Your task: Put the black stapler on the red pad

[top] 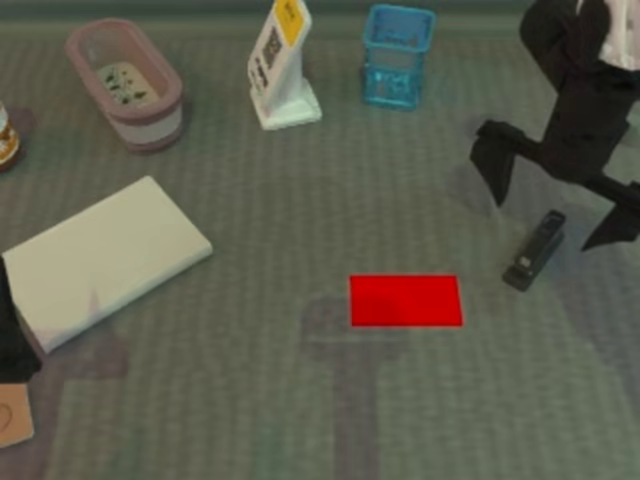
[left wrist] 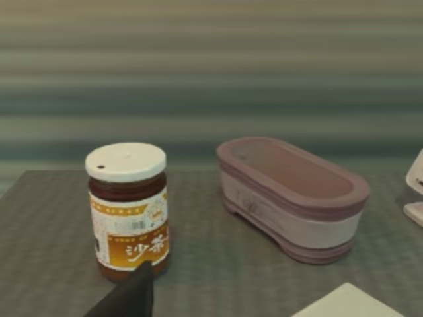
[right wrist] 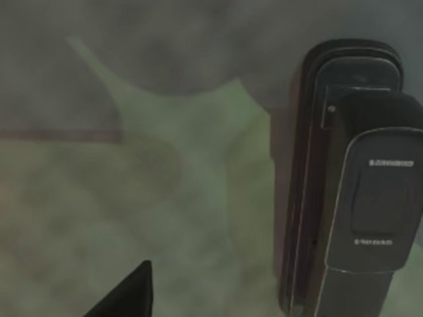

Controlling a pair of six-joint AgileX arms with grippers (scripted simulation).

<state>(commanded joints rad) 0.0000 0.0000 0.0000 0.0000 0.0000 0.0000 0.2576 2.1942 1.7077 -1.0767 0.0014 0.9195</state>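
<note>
One hand at work, our right hand point(top: 555, 205), hangs with fingers spread wide just above the black stapler point(top: 535, 250), which lies on the surface at three o'clock of the red pad point(top: 405, 300), apart from it, while our left arm sits parked at nine o'clock.

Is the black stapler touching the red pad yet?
Apart. The top view shows bare table between the black stapler and the red pad.

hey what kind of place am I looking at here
Probably a simulated tabletop test bench rather than a real room: a grey textured table strewn with unrelated props, such as a black stapler, a red pad and a sauce jar, with the right gripper above the stapler.
</note>
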